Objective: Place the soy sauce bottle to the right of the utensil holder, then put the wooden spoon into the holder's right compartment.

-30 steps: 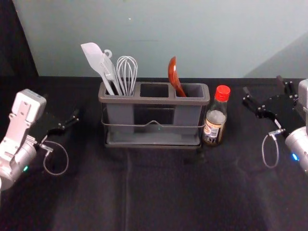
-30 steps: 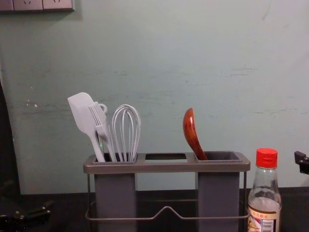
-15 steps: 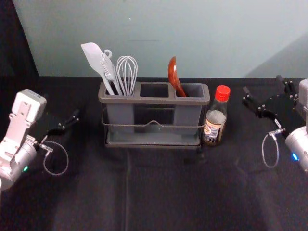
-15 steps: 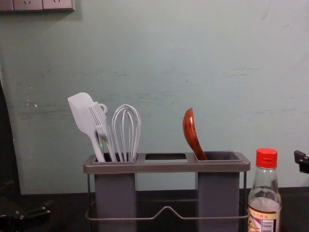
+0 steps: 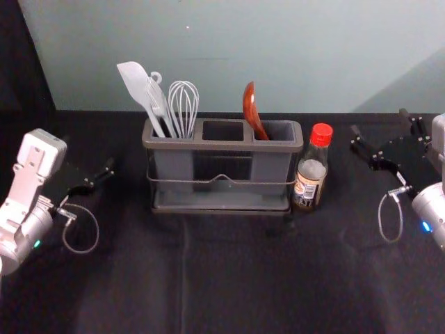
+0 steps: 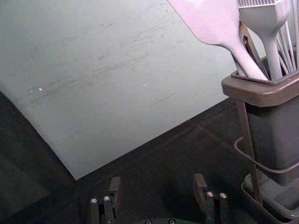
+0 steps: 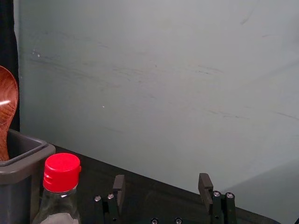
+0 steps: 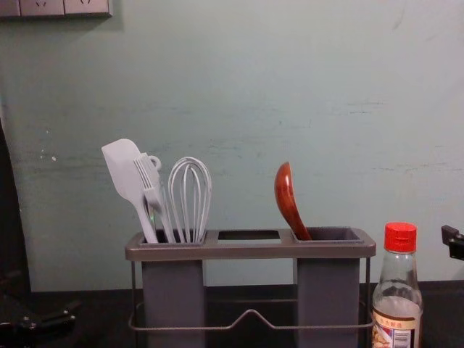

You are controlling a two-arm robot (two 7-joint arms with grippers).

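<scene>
Left gripper [image 6: 158, 181]: out at the robot's left, about mid-height in the head view, well apart from the holder. Fingers spread wide, nothing between them. Idle; likely kept to the side because the goods for this job sit at the right end.

Utensil holder [image 5: 222, 145]: upright on the dark cloth [image 5: 229, 278], long side facing the robot, so all compartments open upward within reach of either arm. Left compartment has a white spatula [image 5: 132, 78], a pale brush [image 5: 158, 104] and a whisk [image 5: 184, 104], working ends up, handles down, held up by the compartment walls.

Wooden spoon [image 5: 249, 104]: in the right compartment, bowl end up, tilted to the left. Seems propped on the compartment's left side, which would explain the lean; no gripper on it. Foot of the handle is hidden.

Soy sauce bottle [image 5: 310, 182]: upright on its base, red cap [image 5: 322, 133] up, just right of the holder, as asked. Touching or a slight gap, cannot tell. Placed close, probably to keep the set together.

Right gripper [image 7: 162, 178]: off to the right, apart from the bottle, fingers wide open, no load. Spacing looks like clearance, so the bottle won't get knocked.

Judgement: both placements look done; nothing left but keeping the arms away. Main risk is a sideways swing tipping the bottle.
</scene>
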